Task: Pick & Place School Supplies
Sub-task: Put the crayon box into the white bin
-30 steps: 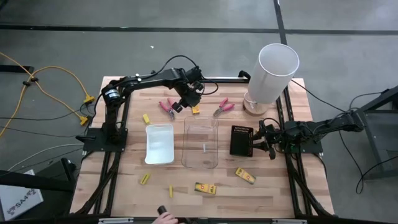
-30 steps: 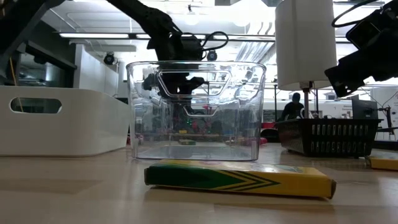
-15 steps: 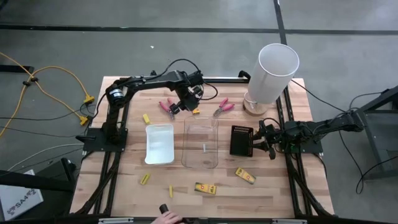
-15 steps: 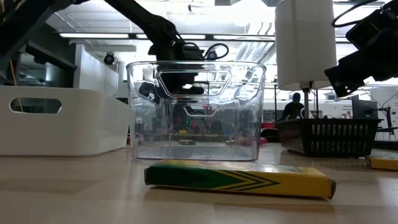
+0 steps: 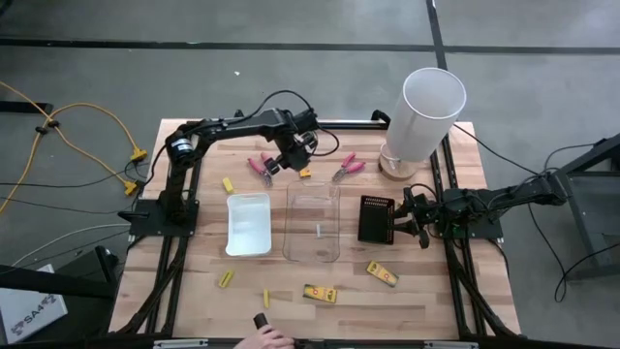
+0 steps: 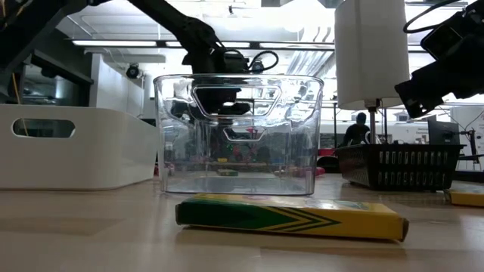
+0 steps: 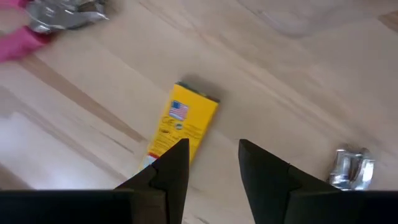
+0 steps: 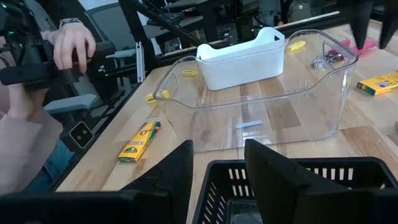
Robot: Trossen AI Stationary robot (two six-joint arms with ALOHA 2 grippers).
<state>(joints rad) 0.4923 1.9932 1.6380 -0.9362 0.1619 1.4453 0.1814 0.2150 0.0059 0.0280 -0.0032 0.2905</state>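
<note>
A small yellow box [image 5: 303, 173] [image 7: 183, 126] lies flat on the wooden table, at the far side between two pink-handled pliers [image 5: 260, 167] [image 5: 347, 167]. My left gripper [image 5: 290, 158] [image 7: 211, 148] hangs over this box, pointing down steeply, fingers open with one tip over the box's end. More yellow boxes [image 5: 321, 293] [image 5: 382, 274] and sticks [image 5: 226, 279] [image 5: 266, 298] [image 5: 228, 184] lie about the table. At the right, my right gripper [image 5: 409, 219] [image 8: 214, 155] waits open at the rim of a black basket [image 5: 375, 218].
A white tray [image 5: 248, 224] and a clear tray [image 5: 313, 225] stand mid-table. A tall white cylinder [image 5: 426, 114] stands at the far right corner. A person's hand [image 5: 263, 338] shows at the table's near edge, and a person holding a device [image 8: 43, 56] stands beside the table.
My left gripper has rolled a little about its own pointing line while staying over the small yellow box. Its fingers stay open. Nothing on the table has moved.
</note>
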